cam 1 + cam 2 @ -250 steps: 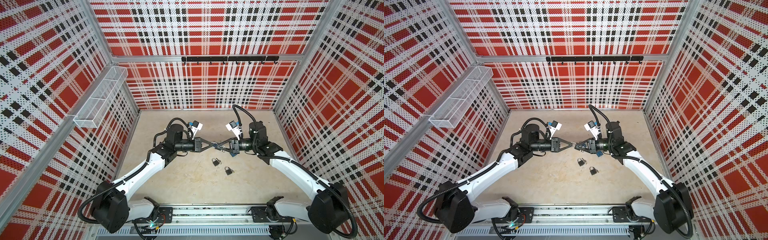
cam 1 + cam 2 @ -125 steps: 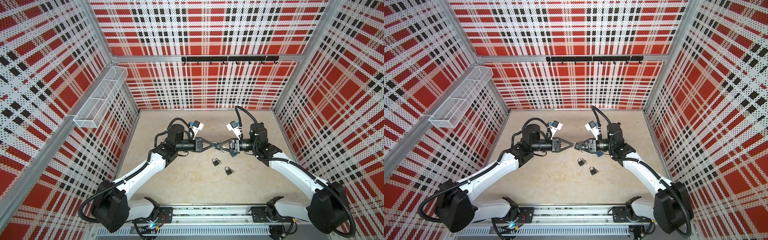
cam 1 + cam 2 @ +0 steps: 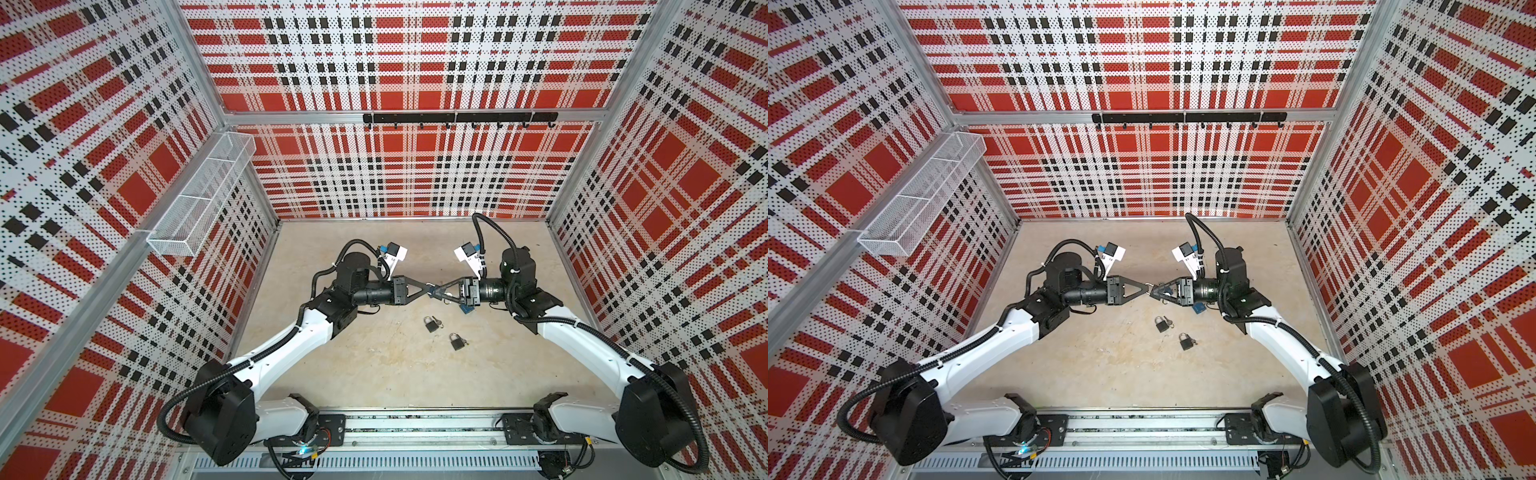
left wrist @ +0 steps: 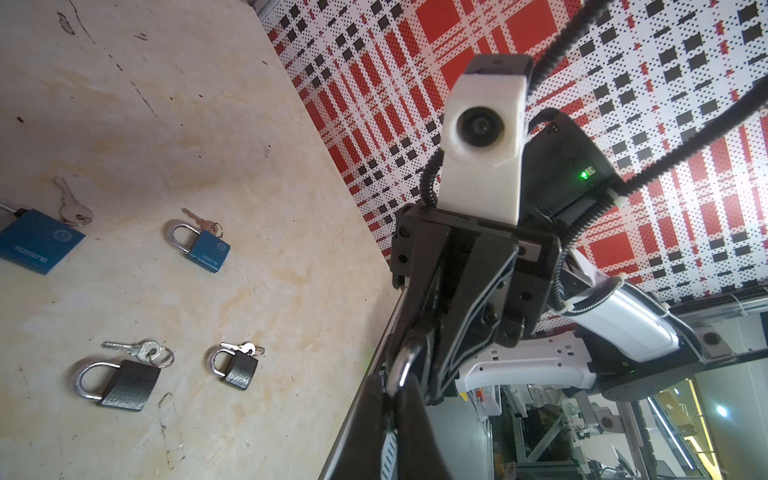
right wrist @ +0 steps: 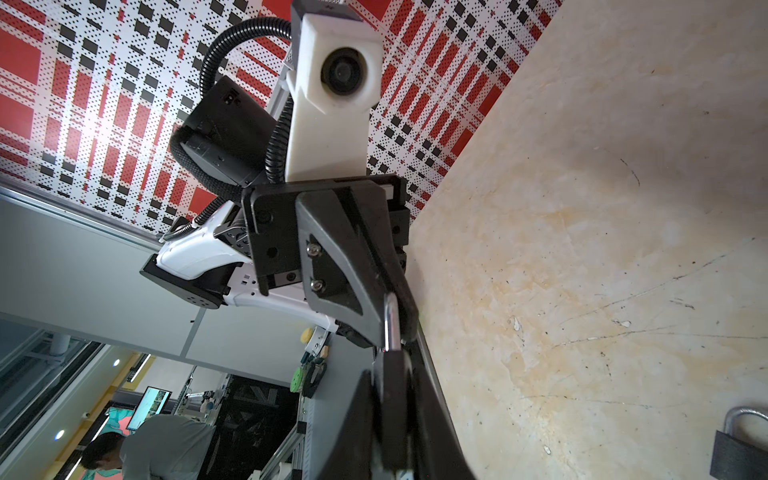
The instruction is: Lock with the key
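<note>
A small black padlock (image 5: 392,395) is held in the air over the middle of the table, between the two grippers, which meet tip to tip in both top views. My right gripper (image 5: 392,374) (image 3: 439,292) is shut on the lock's black body. The silver shackle (image 4: 404,365) (image 5: 390,324) sticks out toward my left gripper (image 4: 392,399) (image 3: 429,289), which is shut on it. The key of this lock is hidden.
On the table (image 3: 374,374) below lie two black padlocks (image 3: 432,323) (image 3: 457,341) with keys (image 4: 137,349) on rings. A small blue padlock (image 4: 205,247) and a larger blue one (image 4: 37,241) lie beyond them. A wire basket (image 3: 199,199) hangs on the left wall.
Both grippers stay joined on the padlock at the same spot. The right arm's wrist links have shifted slightly.
</note>
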You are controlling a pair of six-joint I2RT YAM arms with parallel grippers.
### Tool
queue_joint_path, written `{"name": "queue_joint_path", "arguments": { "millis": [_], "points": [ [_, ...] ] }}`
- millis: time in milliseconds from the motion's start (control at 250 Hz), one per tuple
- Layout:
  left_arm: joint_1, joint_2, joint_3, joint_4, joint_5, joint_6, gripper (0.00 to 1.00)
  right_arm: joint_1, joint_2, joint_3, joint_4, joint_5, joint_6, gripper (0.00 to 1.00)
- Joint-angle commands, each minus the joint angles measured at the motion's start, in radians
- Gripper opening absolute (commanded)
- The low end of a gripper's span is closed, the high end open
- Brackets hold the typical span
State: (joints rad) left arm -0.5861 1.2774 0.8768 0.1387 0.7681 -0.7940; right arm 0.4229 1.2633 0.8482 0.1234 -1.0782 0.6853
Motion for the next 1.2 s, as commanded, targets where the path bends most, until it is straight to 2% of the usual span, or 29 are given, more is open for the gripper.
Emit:
{"name": "queue_joint_path", "arguments": {
  "millis": [0, 428, 664, 992, 1104, 1196],
  "points": [
    [-0.092, 0.012, -0.037, 0.026, 0.031, -0.013, 0.00, 0.034, 0.014, 0.019, 0.154, -0.023, 0.013, 0.00],
    [-0.198, 0.020, -0.079, 0.101, -0.006, -0.072, 0.00, 0.034, 0.037, 0.026, 0.165, -0.011, 0.005, 0.00],
    [-0.220, 0.014, -0.091, 0.120, -0.032, -0.086, 0.00, 0.034, 0.055, 0.029, 0.168, -0.009, 0.000, 0.00],
    [-0.073, -0.028, -0.049, 0.126, -0.017, -0.090, 0.00, 0.047, 0.038, 0.025, 0.052, 0.012, -0.073, 0.00],
    [-0.023, -0.042, -0.051, 0.183, -0.008, -0.131, 0.13, 0.054, 0.036, 0.024, 0.052, 0.014, -0.073, 0.00],
    [-0.001, -0.046, -0.052, 0.239, 0.004, -0.165, 0.18, 0.057, 0.038, 0.024, 0.054, 0.015, -0.069, 0.00]
  ]
}}
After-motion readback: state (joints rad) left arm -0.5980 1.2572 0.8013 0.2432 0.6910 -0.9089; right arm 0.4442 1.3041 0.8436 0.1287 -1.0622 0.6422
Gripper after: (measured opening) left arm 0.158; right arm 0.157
